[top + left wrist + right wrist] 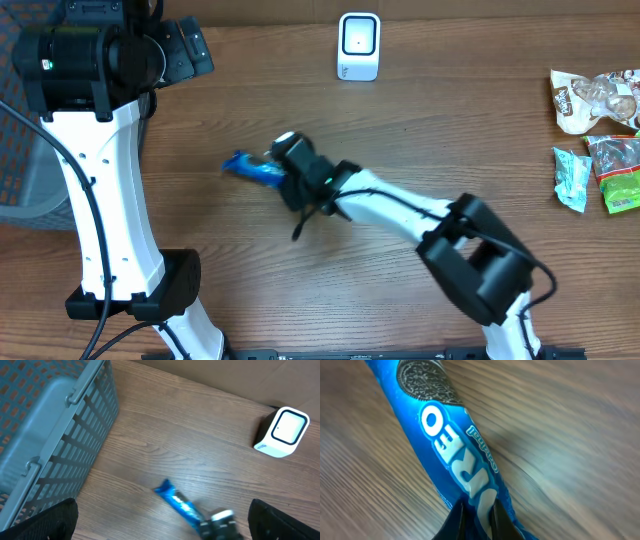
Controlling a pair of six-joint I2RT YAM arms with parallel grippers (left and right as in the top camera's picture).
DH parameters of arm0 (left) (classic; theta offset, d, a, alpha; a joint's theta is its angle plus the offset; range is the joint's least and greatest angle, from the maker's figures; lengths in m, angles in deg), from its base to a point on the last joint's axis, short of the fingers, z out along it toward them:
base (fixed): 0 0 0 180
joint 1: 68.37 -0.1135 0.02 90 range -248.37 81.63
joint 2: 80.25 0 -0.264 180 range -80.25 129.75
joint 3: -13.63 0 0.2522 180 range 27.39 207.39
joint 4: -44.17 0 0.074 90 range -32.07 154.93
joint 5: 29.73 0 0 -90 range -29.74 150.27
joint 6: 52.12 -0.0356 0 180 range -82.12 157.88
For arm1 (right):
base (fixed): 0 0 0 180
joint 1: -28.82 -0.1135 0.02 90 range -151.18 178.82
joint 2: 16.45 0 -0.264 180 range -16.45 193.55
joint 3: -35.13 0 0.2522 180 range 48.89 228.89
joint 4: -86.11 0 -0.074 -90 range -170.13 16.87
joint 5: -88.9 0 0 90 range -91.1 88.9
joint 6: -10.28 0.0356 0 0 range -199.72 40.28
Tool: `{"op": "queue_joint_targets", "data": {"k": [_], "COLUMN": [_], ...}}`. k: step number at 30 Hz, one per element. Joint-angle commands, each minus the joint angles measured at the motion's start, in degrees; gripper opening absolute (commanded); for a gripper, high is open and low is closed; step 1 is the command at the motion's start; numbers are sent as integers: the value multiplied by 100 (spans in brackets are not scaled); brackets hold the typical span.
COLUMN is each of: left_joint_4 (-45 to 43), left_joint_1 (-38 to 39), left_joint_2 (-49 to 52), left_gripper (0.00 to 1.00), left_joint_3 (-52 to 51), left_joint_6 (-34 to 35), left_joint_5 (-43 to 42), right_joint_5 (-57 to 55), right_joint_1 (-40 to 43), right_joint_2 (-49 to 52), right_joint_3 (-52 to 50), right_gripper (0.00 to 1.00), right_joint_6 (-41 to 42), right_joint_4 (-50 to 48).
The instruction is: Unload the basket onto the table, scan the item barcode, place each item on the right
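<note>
a: right gripper is clenching one end of the oreo pack, bottom of the wrist frame. why the end?
b: probably keeping the wrapper uncovered for the scanner, top centre overhead. pack is sitting centre-left. left gripper is idling, released, upper left.
</note>
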Motion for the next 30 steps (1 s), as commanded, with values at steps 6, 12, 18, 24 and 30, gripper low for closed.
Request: {"op": "queue_joint_targets", "data": {"k": [6, 12, 18, 24, 30], "left_joint_4": [9, 9, 9, 9, 9], "left_joint_1": [-9, -9, -9, -9, -9], "left_joint_2": [-24, -24, -24, -24, -24], "left_gripper": [100, 100, 100, 100, 100], "left_joint_3": [2, 2, 2, 2, 2], "left_joint_6": [-44, -44, -44, -46, -44], "left_joint_5": [76, 76, 76, 76, 76], "right_joint_5": [3342, 4605, 4597, 3939, 3860], "right_joint_1": [1692, 2603, 2721, 2721, 2769], "right_joint_2": [-973, -905, -905, -905, -907], "right_joint_3": [-52, -55, -76, -120, 87], "right_gripper": [4, 4, 12, 52, 57], "right_joint_6": [1344, 1370, 1366, 1176, -87], "right_joint_4": [704, 1537, 2485, 2743, 2553]}}
